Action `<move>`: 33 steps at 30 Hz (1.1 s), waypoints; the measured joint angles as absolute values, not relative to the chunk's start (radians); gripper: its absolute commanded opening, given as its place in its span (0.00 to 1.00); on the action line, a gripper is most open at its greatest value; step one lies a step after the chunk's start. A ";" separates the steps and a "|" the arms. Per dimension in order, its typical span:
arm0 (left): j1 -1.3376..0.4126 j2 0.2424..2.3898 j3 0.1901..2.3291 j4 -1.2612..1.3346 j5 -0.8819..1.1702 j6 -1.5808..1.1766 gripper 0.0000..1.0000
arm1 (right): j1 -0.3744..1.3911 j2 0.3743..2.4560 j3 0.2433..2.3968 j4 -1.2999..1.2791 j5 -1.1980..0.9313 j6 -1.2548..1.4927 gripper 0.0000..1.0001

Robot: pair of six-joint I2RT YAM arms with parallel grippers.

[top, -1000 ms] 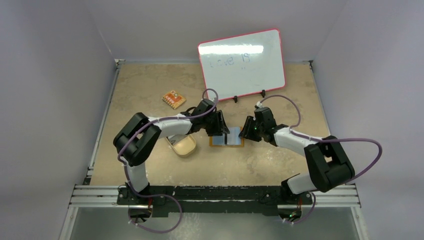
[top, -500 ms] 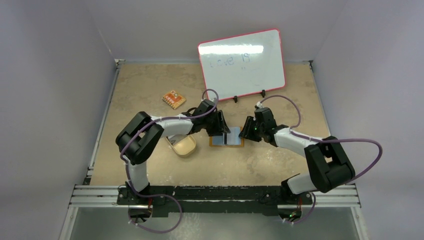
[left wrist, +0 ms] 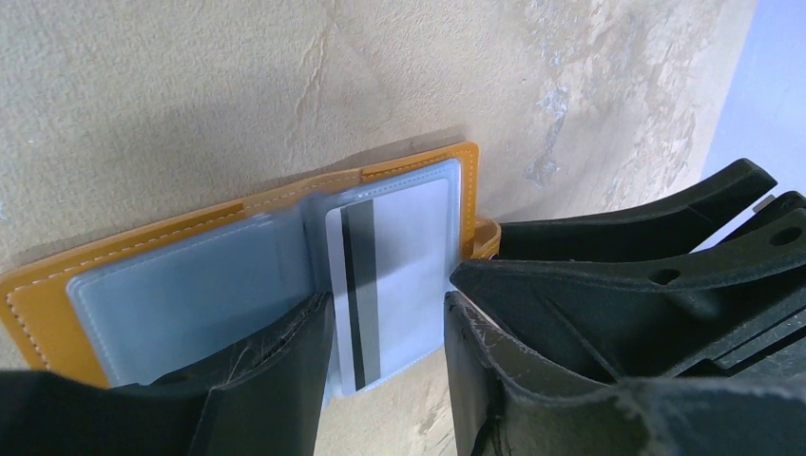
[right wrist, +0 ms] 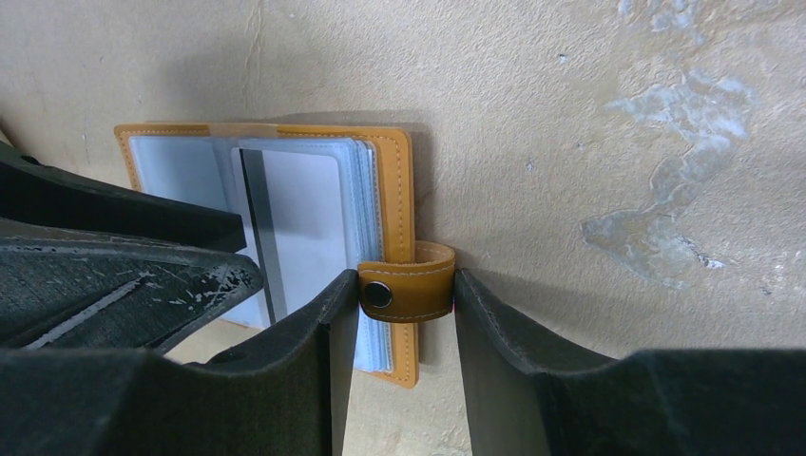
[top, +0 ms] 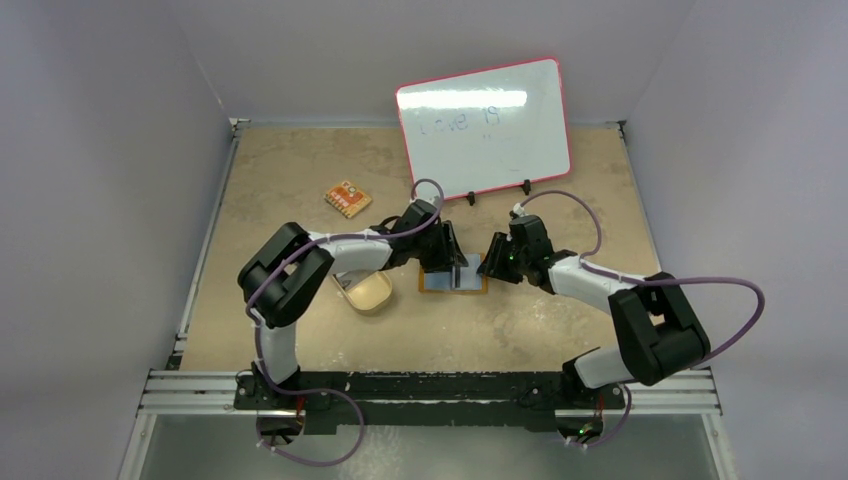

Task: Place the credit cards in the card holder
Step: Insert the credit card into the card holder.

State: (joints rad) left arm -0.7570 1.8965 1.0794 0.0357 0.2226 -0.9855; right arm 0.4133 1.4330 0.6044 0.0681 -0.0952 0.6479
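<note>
The table (top: 300, 330) has all the action near its middle, nearer than the whiteboard (top: 485, 125), where the two arms meet. The card holder (top: 455, 285) lies open and flat there, just right of the tan dish (top: 372, 292), with its orange cover down and its pale clear sleeves facing up. It looks light and soft, so it is likely to skate on the table when anything pushes into it, and its thin sleeves are likely to buckle at the mouth. The right gripper (right wrist: 404, 283) holds it at the right edge, fingers closed against both sides of the snap strap (right wrist: 423, 296). That looks a sound place to anchor it, since the strap is stitched and thicker than the sleeves. The left gripper (left wrist: 388, 296) has its fingers pressed on the two long edges of one credit card (left wrist: 399, 228), the one with the dark stripe. The card's leading end already sits in a sleeve and its trailing end lies near the holder's middle fold. The card is judged thin, stiff, light and slick, so an edge grip near the trailing end suits it. A hard squeeze could bow it or let it spring free, and it needs to go in flat and in line with the sleeve.
</note>
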 measured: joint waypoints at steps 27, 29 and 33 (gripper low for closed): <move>-0.782 1.883 1.098 -0.001 0.136 -0.984 0.52 | 0.414 1.425 0.620 0.024 -0.092 0.648 0.53; -0.782 1.861 1.098 -0.028 0.121 -0.960 0.54 | 0.414 1.421 0.626 0.006 -0.078 0.646 0.53; -0.782 1.794 1.098 -0.106 0.069 -0.887 0.56 | 0.414 1.397 0.630 -0.036 -0.060 0.646 0.53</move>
